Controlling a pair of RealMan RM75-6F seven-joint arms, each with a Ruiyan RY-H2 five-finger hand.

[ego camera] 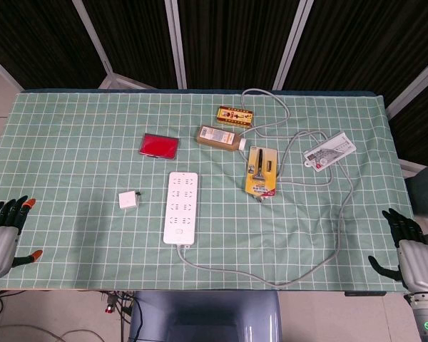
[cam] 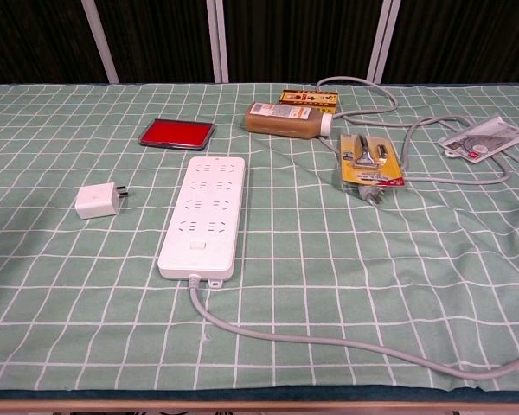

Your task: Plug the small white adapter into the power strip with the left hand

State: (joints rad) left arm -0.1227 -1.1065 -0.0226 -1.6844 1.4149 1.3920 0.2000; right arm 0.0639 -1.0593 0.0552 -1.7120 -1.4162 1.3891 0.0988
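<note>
My left hand [ego camera: 3, 235] hangs at the table's near-left edge, fingers spread, holding nothing; my right hand [ego camera: 412, 249] likewise at near right. I see the small white adapter [cam: 98, 201] lying just left of the power strip [cam: 205, 214], apart from it.

Both views are evenly and brightly lit from overhead, with no harsh contrast. Shadows are short and soft: the power strip [cam: 202, 215] casts only a thin dark edge toward six o'clock, and the small white adapter [cam: 97, 201] a faint one beneath it. Mild glare sits on the red case [cam: 176, 133] and on the clear packet [cam: 485, 138] at three o'clock. The head view is sharp at centre; the checked cloth [ego camera: 71, 142] bows slightly toward the corners. The chest view softens a little toward twelve o'clock. The dark panels [ego camera: 228, 35] behind stay nearly black, without detail.
</note>
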